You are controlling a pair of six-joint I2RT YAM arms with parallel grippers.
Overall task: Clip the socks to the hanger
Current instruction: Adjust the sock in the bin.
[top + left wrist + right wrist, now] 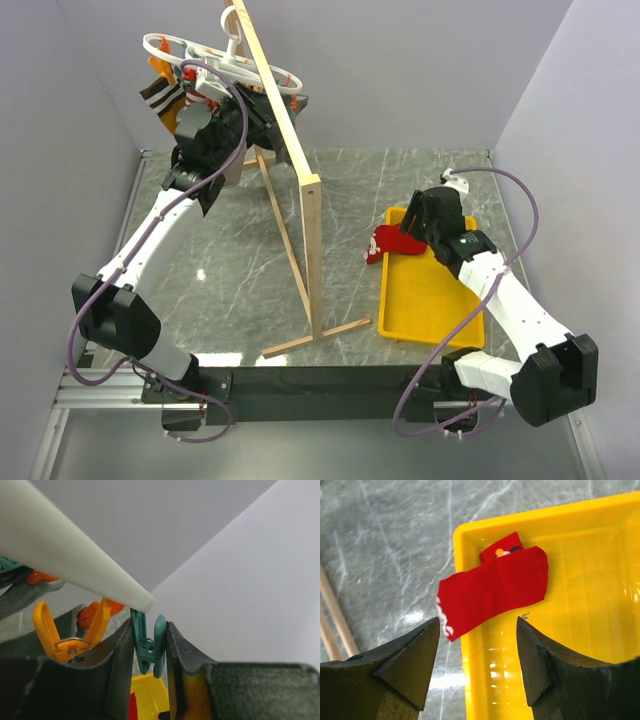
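The white hanger (225, 58) hangs at the top of the wooden rack, back left. My left gripper (205, 95) is raised to it. In the left wrist view its fingers (122, 655) press both sides of a teal clip (150, 647) under the hanger's white bar (75, 565). The red socks (385, 243) lie over the left rim of the yellow tray (430, 300). In the right wrist view one sock (495, 592) drapes across the rim, and the other (502, 547) lies partly under it. My right gripper (477, 630) is open just above and short of them, holding nothing.
The tall wooden rack (290, 150) stands between the two arms on the marble table. A mustard and brown striped sock (165, 100) hangs from the hanger's left side. Orange clips (50, 630) hang to the left of the teal one. Grey walls close in on three sides.
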